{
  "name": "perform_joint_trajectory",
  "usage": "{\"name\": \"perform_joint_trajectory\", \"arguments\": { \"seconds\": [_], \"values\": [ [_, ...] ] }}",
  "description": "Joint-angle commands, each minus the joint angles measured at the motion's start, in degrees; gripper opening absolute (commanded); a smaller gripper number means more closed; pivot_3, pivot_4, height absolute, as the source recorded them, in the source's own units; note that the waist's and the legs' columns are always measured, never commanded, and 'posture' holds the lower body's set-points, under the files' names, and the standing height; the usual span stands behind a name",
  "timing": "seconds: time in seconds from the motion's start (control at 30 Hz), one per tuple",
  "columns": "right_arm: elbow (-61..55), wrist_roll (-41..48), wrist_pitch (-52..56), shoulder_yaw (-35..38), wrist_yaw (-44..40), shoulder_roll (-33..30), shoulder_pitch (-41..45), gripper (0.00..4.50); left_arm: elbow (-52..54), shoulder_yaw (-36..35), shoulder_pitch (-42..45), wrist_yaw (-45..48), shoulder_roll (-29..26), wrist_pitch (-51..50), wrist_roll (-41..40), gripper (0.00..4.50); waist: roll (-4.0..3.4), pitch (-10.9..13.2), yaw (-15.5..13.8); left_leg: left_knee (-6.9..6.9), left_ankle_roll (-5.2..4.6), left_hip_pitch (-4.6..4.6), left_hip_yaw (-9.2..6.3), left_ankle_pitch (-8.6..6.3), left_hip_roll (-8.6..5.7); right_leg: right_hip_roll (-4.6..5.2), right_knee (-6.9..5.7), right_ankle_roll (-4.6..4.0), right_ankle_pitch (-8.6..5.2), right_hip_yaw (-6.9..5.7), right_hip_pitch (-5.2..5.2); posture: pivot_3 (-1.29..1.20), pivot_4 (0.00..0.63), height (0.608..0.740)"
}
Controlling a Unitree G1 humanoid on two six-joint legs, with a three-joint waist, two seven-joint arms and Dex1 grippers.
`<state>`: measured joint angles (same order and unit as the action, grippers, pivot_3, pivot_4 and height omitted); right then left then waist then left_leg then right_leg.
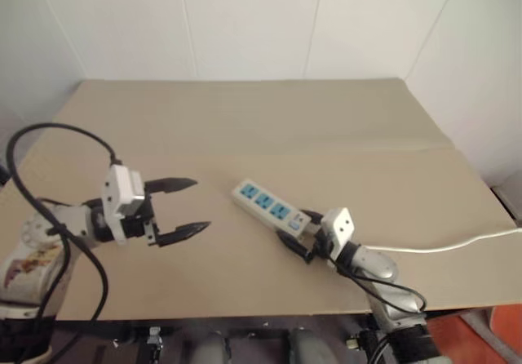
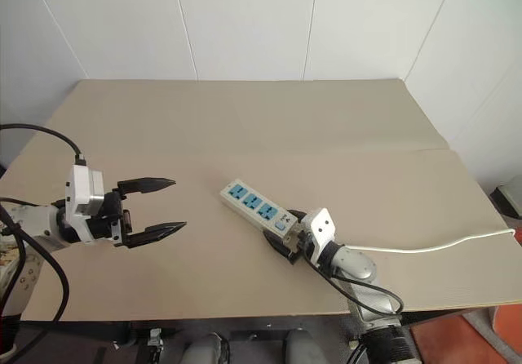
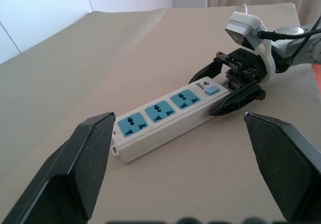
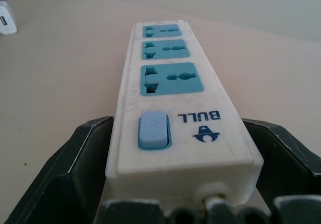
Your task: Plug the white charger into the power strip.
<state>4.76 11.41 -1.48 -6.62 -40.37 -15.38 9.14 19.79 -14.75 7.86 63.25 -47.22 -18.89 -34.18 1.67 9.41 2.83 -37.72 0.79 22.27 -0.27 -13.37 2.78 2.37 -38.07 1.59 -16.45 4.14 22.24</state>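
Right gripper (image 1: 298, 232) open astride power strip (image 1: 265, 203) switch end; cable exit hidden.

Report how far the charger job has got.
Done: nothing is plugged in; all three blue sockets of the power strip are empty. In hand: the right gripper is open, its fingers on either side of the strip's switch end, not visibly clamped. The left gripper hangs open, holding nothing. Left: fetch the white charger, lying apart on the table, and push it into a socket.
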Motion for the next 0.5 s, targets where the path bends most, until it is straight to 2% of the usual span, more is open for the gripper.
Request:
{"name": "perform_joint_trajectory", "arguments": {
  "seconds": [0.03,0.13,0.4,0.5],
  "values": [
    [4.45,-0.75,-0.68,-0.88,-0.04,1.00,0.89,4.45,1.13,-1.65,0.30,0.15,-0.41,0.65,-1.25,4.50,0.05,-0.03,0.22,0.00,0.00,-0.05,0.00,0.00,0.01,-0.01,-0.01,-0.01,0.01,0.01,-0.03,0.00,0.150,0.740],
    [5.78,-0.37,-1.14,-0.85,-1.05,1.14,1.49,4.45,1.24,-1.76,0.21,0.19,-0.46,0.63,-1.32,4.50,0.09,-0.06,0.56,0.00,0.00,-0.17,0.01,0.00,0.04,-0.06,-0.02,-0.07,0.05,0.03,-0.11,0.00,0.150,0.740],
    [5.81,1.97,5.73,-2.42,-9.03,-2.65,4.04,4.45,1.34,-1.99,0.11,0.11,-0.57,0.69,-1.24,4.50,0.11,-0.07,0.88,0.00,0.00,-0.19,0.00,0.01,0.05,-0.08,-0.04,-0.08,0.05,0.04,-0.13,0.00,0.150,0.740],
    [5.82,1.84,6.67,-2.85,-9.87,-3.09,4.67,3.82,1.41,-2.11,0.02,0.08,-0.61,0.71,-1.22,4.50,0.12,-0.08,0.85,0.00,0.00,-0.16,0.00,0.00,0.05,-0.08,-0.03,-0.08,0.05,0.03,-0.11,0.00,0.150,0.740]
  ]
}}
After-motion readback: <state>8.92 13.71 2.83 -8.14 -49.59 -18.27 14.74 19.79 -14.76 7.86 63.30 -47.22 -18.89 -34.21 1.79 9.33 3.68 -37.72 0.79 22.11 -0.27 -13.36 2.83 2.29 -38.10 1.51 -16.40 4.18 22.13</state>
